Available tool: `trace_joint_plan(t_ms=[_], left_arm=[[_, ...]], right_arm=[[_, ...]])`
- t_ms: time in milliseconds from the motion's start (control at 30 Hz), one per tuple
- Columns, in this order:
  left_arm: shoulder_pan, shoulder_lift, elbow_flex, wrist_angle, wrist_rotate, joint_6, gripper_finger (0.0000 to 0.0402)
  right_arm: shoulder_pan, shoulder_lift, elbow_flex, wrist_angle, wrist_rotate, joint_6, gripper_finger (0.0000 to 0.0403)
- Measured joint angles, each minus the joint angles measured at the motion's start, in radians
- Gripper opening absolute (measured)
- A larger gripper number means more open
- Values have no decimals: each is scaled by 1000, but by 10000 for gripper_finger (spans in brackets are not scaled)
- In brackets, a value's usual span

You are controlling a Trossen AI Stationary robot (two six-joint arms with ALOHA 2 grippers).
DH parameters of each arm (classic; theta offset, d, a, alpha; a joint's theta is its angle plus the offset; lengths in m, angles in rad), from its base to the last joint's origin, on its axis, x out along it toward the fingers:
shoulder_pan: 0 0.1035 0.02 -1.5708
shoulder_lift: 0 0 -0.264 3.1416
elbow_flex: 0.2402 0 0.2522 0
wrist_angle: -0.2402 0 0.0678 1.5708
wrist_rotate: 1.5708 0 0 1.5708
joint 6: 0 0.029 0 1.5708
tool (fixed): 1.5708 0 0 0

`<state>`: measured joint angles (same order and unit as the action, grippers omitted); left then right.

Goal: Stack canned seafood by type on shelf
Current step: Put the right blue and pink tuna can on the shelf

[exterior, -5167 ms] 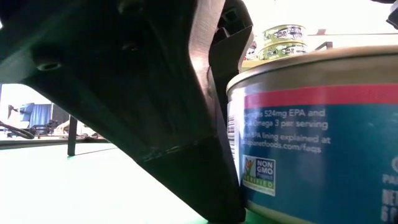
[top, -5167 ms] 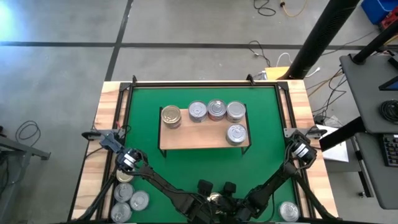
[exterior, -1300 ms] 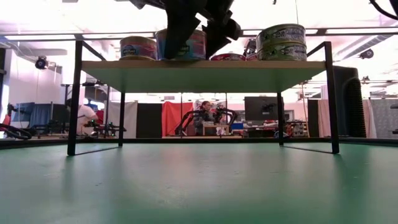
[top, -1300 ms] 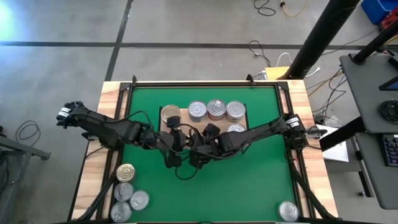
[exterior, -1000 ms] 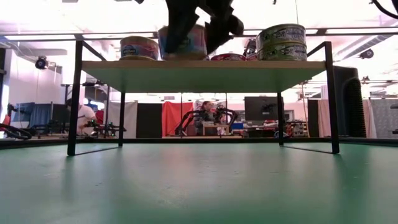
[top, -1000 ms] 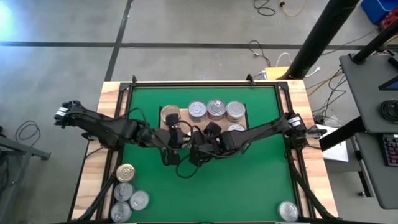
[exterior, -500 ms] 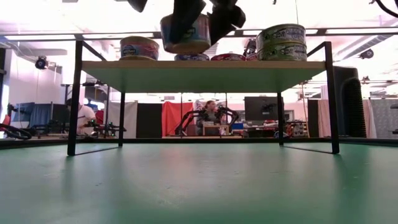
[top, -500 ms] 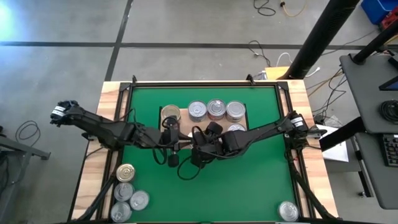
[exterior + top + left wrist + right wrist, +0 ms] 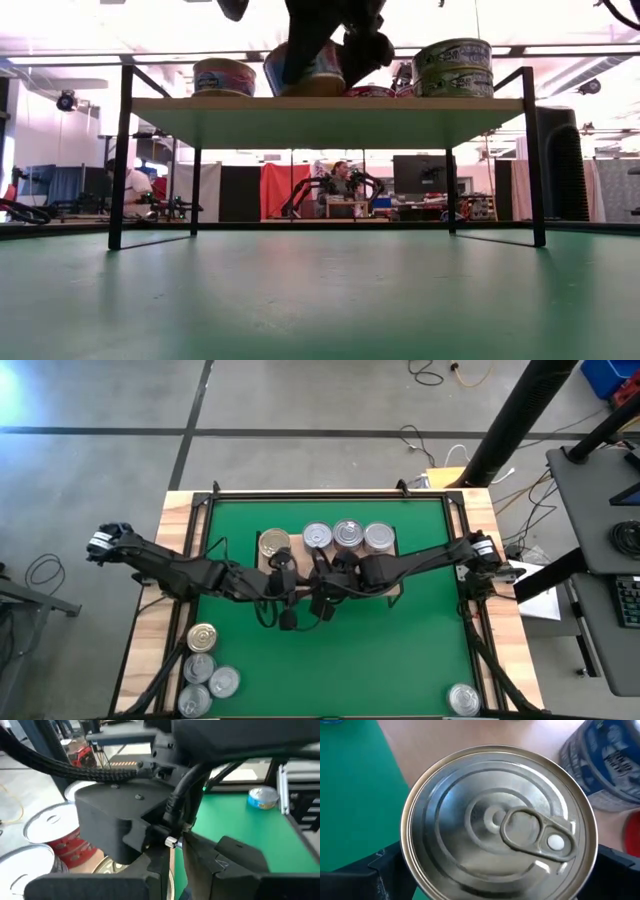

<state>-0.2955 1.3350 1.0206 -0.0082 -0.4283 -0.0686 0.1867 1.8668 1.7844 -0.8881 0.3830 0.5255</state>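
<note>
Tins (image 9: 206, 680) wait off the shelf at the mat's near left, four in a cluster. Our left gripper (image 9: 284, 582), pressed together and empty, hovers by the shelf (image 9: 330, 108); our right gripper (image 9: 325, 45), spread wide, straddles a silver tin (image 9: 499, 824) just above the board. Several tins (image 9: 348, 536) already line the shelf's back edge. One more tin (image 9: 464, 698) sits near right. Around us: green mat (image 9: 400, 650), workshop room with a seated person (image 9: 343, 180).

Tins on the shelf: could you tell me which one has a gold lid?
The leftmost tin on the shelf; the other lids are silver.
</note>
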Motion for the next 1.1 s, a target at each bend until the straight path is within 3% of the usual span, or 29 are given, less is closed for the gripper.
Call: trace_joint_plan(t_ms=[367, 733, 1100], left_arm=[[4, 5, -21, -49, -88, -30, 38], [3, 53, -24, -60, -74, -130, 38], [8, 61, -30, -122, -70, -88, 38]], right_arm=[[24, 1, -9, 13, -57, 38, 400], [22, 1, -9, 27, -43, 48, 400], [24, 0, -33, -4, -69, 104, 400]])
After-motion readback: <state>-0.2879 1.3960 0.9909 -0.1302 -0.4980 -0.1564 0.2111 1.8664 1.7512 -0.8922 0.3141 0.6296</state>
